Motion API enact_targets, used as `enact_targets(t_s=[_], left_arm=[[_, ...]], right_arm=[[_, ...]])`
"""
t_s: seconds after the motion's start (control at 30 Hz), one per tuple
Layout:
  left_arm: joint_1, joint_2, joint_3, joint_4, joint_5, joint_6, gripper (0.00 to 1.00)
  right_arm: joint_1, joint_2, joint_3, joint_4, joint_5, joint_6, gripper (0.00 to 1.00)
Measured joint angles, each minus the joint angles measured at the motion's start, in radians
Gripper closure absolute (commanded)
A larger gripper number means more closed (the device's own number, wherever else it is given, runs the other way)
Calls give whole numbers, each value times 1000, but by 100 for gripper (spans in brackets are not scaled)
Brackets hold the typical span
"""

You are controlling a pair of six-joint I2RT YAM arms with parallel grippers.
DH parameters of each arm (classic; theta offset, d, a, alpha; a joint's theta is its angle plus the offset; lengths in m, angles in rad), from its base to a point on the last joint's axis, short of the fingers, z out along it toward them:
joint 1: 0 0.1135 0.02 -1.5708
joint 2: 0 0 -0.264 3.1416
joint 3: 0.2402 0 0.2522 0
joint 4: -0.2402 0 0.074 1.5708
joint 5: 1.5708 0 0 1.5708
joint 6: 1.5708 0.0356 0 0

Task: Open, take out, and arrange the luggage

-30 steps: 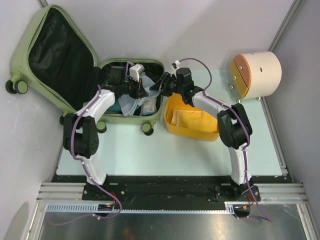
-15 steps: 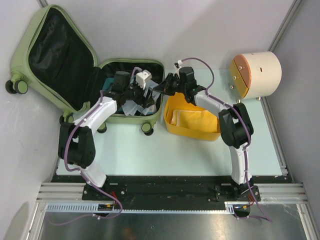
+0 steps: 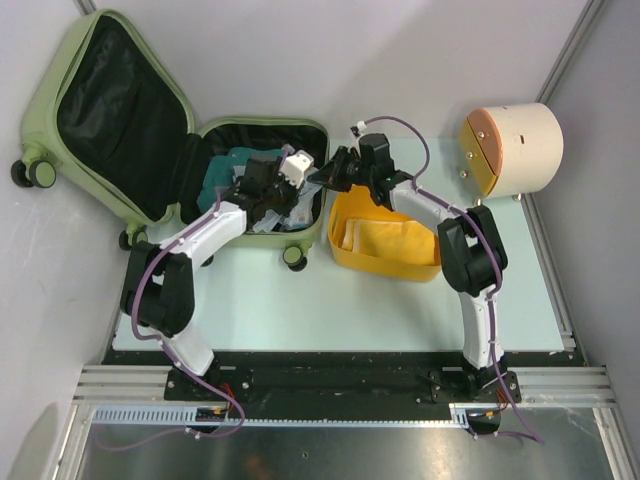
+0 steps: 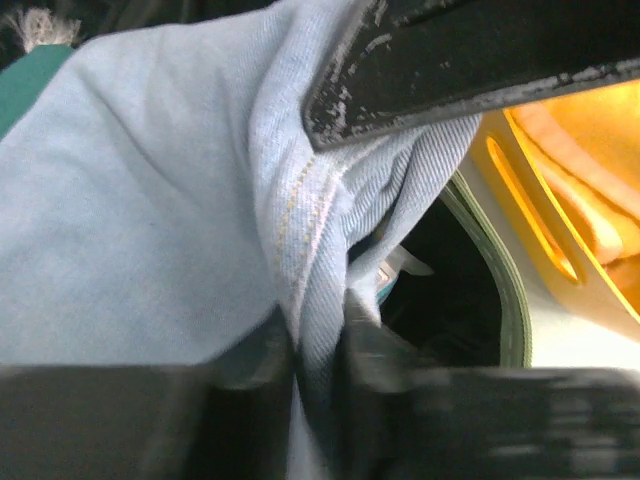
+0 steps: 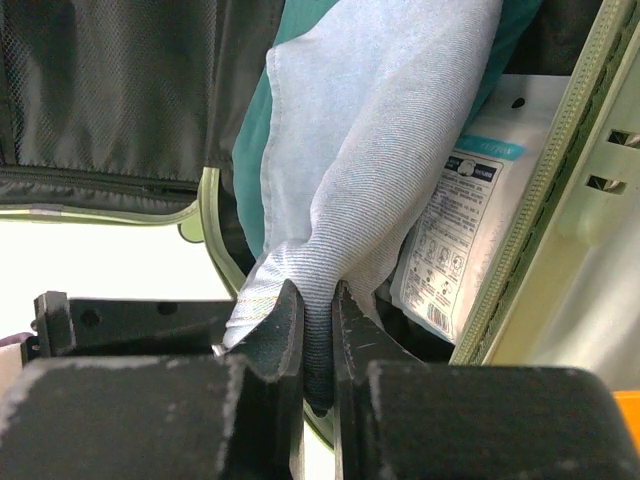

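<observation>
Pale sage-green hard-shell suitcase (image 3: 310,232) lies open just left of yellow oval plastic basket (image 3: 388,268). Left of the basket, over the suitcase base, right gripper (image 5: 318,330) is clamped on pale blue denim cloth (image 5: 370,170). Left gripper (image 4: 315,250) pinches the same cloth.

Pale mint-green tabletop (image 3: 330,310), matte, with a black strip (image 3: 330,360) along its near edge. Past that edge, silver aluminium rails (image 3: 330,385), then a white slotted cable duct (image 3: 330,418), then a brushed metal sheet (image 3: 330,455) with dull reflections. Plain grey-white walls close to the left (image 3: 50,290), far (image 3: 420,50) and right (image 3: 610,200) edges. An aluminium post (image 3: 570,40) slants at the far right corner. Light is even; shadows are soft and short.
</observation>
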Motion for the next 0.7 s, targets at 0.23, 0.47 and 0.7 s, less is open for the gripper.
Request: enact_targets(t_s=[0.23, 0.47, 0.7], left_arm=[[-6, 2, -2, 29, -14, -23, 100], [-8, 2, 6, 16, 24, -60, 100], [-36, 6, 66, 5, 34, -108, 100]], right_arm=[[-8, 0, -2, 1, -6, 12, 20], [-18, -9, -3, 16, -6, 29, 0], [3, -34, -39, 4, 34, 47, 0]])
